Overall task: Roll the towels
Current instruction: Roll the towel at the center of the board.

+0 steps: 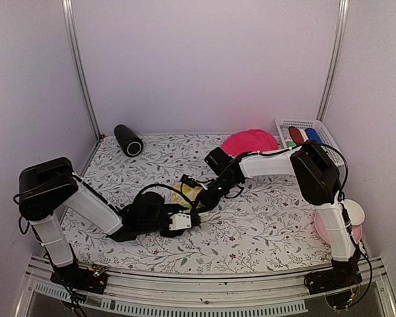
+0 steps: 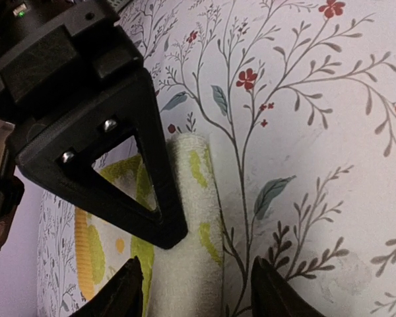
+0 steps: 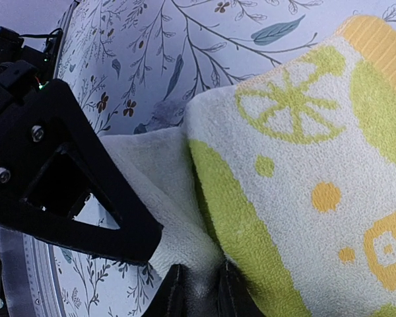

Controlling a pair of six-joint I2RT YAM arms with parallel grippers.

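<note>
A white towel (image 3: 297, 165) with lime and yellow prints lies partly folded on the flowered tablecloth, and shows at mid-table in the top view as towel (image 1: 187, 191). My right gripper (image 3: 201, 290) is shut on a pinched fold of its edge. The towel's rolled edge (image 2: 191, 251) lies between the spread fingers of my left gripper (image 2: 198, 294), which stands open; one finger rests over the towel, the other over bare cloth. Both grippers, left gripper (image 1: 185, 221) and right gripper (image 1: 199, 201), meet at the towel's near side. A hot pink towel (image 1: 249, 142) lies bunched at the back.
A white basket (image 1: 313, 125) at the back right holds red, blue and green rolls. A black cylinder (image 1: 128, 140) lies at the back left. A pink plate (image 1: 322, 228) with a white bowl (image 1: 353, 211) sits by the right arm's base.
</note>
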